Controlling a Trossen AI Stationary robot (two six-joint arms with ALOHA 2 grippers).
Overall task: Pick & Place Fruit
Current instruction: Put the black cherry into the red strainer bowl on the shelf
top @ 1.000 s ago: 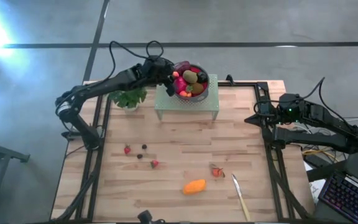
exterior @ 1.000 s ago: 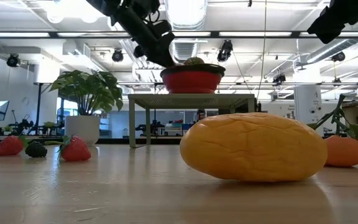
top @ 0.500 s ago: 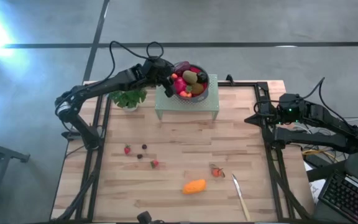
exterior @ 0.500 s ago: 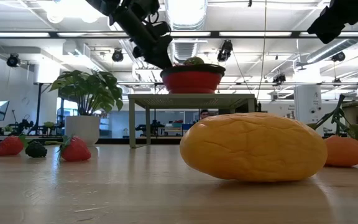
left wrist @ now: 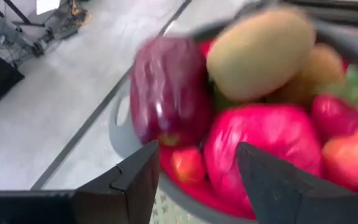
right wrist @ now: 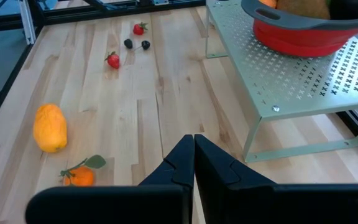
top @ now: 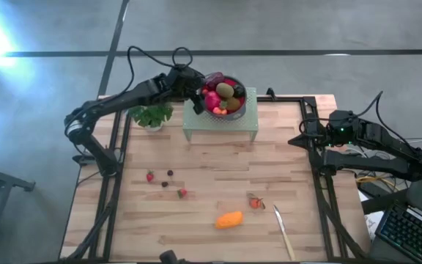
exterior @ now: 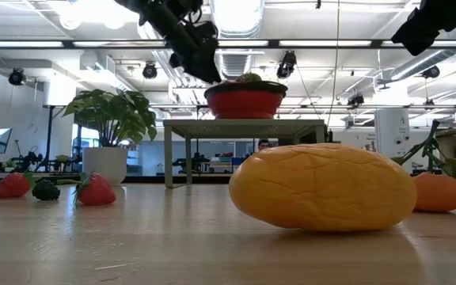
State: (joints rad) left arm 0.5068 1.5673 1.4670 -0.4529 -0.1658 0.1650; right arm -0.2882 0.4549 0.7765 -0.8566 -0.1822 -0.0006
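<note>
Left gripper (top: 198,93) poised at the rim of the red bowl (top: 242,106) atop the perforated green stand (top: 193,129), fingers spread wide and empty in the left wrist view, straddling the bowl's near edge. Right gripper (right wrist: 194,163) parked over the table's right side, fingers pressed together with nothing between. Bowl heaped already: a maroon oval fruit (left wrist: 168,89) at the rim, a brown kiwi-like fruit (left wrist: 260,52) above it, a large magenta piece (left wrist: 263,145) and a small red berry (left wrist: 188,164) low between the fingers. Main hazard, as a judgement: with the pile so full and the fingers so close to the rim, a careless withdrawal or a clipped edge likely to nudge the maroon piece out or to shift the bowl on its raised stand, and anything spilled from that height apt to roll off the wooden table (top: 211,176). Remaining on the table: an orange oval fruit (top: 229,219) near the front edge, a small tangerine with a leaf (top: 256,202) just beside a pale utensil (top: 283,231), two strawberries (top: 150,176) and two dark berries (top: 170,174) to the left. Orange oval lying on its side, long axis roughly across the table, left to right, tilted slightly; best taken across its narrow width, since a grasp along the length probably too wide and prone to slipping. Potted plant (top: 151,116) standing just beside the stand, under the left arm's path, another thing easily brushed.
</note>
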